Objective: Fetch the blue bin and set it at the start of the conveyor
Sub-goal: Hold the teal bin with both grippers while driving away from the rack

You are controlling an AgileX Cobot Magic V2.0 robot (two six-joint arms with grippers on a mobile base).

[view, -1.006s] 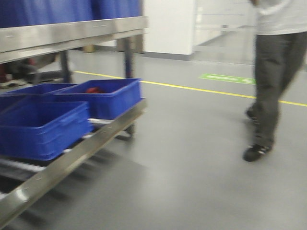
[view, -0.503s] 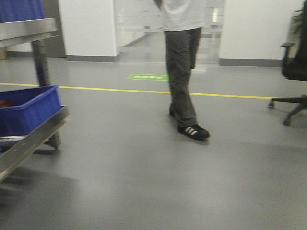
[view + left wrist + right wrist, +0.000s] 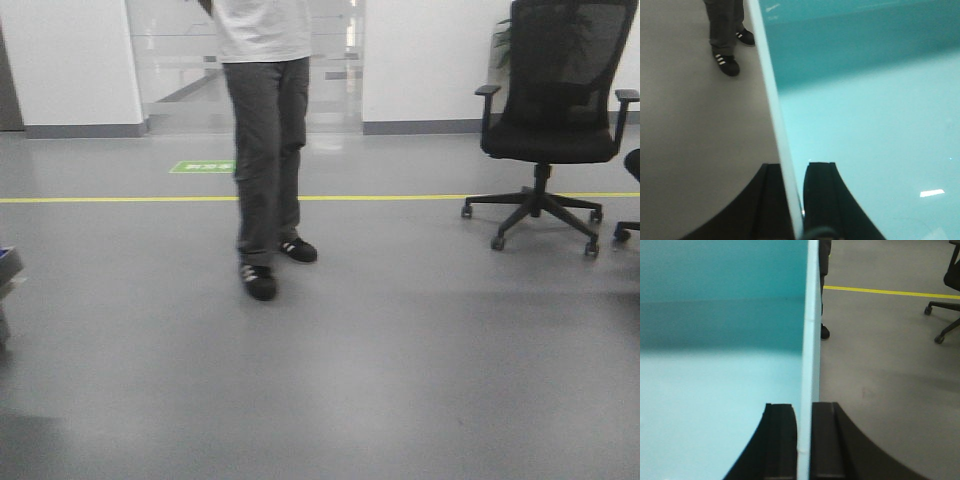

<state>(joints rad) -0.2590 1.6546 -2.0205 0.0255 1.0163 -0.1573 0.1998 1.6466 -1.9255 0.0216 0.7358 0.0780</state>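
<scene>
on rims of blue bin: left tool, right tool clamped.

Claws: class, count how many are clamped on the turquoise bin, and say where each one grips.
2. The left claw pinches the blue bin's left wall; the right claw pinches its right wall. Neither shows in the front view.
</scene>
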